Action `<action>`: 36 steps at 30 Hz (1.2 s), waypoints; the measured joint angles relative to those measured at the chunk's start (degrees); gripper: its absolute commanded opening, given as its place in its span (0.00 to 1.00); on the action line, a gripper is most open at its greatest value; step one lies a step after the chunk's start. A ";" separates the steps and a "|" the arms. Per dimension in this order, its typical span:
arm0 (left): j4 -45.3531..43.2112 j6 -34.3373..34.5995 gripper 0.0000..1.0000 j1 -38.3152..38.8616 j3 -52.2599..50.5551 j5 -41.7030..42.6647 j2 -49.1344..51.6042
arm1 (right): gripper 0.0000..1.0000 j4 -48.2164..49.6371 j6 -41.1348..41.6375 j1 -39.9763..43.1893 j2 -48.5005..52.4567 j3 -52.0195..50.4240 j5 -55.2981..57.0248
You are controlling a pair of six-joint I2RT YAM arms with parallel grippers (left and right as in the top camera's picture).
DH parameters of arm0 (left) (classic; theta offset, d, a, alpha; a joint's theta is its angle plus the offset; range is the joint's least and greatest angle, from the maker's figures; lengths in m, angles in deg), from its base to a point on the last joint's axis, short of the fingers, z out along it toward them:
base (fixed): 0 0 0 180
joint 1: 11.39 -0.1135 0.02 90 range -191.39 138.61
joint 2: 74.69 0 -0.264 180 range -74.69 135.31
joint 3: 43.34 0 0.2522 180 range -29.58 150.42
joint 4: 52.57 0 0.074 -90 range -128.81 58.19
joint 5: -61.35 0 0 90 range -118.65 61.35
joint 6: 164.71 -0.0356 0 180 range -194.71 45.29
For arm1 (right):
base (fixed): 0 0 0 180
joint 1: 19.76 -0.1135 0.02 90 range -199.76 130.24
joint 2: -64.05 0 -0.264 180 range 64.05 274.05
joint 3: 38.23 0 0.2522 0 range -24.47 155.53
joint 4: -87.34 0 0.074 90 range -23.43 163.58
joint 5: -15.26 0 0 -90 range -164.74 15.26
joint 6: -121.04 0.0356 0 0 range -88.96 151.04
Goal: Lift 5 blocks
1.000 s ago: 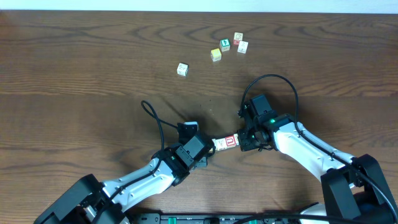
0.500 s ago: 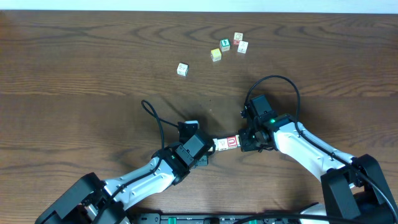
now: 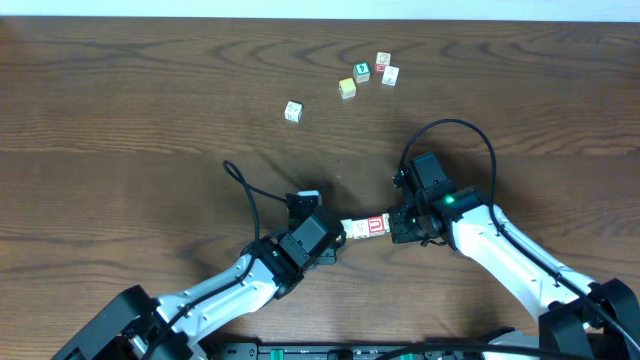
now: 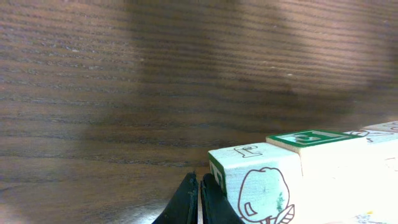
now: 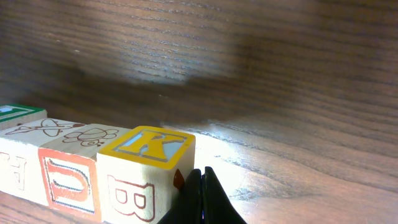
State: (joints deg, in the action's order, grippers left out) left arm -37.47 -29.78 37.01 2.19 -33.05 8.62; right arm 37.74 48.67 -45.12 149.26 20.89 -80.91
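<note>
Looked down on a dark wood tabletop (image 3: 120,130). Found left arm (image 3: 235,288) and right arm (image 3: 500,250) reaching in from the near edge, tips facing each other. Saw the left end effector (image 3: 338,234) closed, fingers (image 4: 188,202) pressed together with nothing between, tip set against one end of the blocks (image 3: 364,228). Saw the right end effector (image 3: 393,228) likewise closed, fingers (image 5: 210,193) touching, butted against the opposite end beside a yellow K face. Found the blocks in a tight row near mid-tabletop, pinched lengthwise between both tips, red face with white letter upward. Could not tell whether clear of the wood. Noted five loose cubes (image 3: 361,72) four of them close together, toward the far edge.
</note>
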 measured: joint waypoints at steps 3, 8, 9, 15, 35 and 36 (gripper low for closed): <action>0.35 0.00 0.07 0.00 0.00 0.00 -0.55 | 0.01 -0.55 0.00 0.00 0.00 0.00 -0.17; 1.55 -0.28 0.07 0.00 0.00 0.00 -2.84 | 0.01 -0.74 0.22 0.00 0.00 0.00 -0.20; 1.95 -0.39 0.07 0.00 0.00 0.00 -3.34 | 0.01 -0.76 0.28 0.00 0.00 0.00 -0.22; 2.95 -0.83 0.07 0.02 0.00 0.00 -4.79 | 0.01 -3.39 0.83 0.00 0.00 1.46 -0.70; 5.35 -1.31 0.07 0.00 1.51 -0.04 -6.60 | 0.01 -8.72 0.83 0.00 0.00 6.25 0.48; 5.79 -1.40 0.07 0.00 1.77 -0.02 -6.60 | 0.01 -8.76 0.83 0.00 -0.02 6.38 0.57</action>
State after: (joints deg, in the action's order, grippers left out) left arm -31.68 -31.18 37.01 3.96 -33.07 2.02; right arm 28.98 49.50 -45.12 149.23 27.27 -80.34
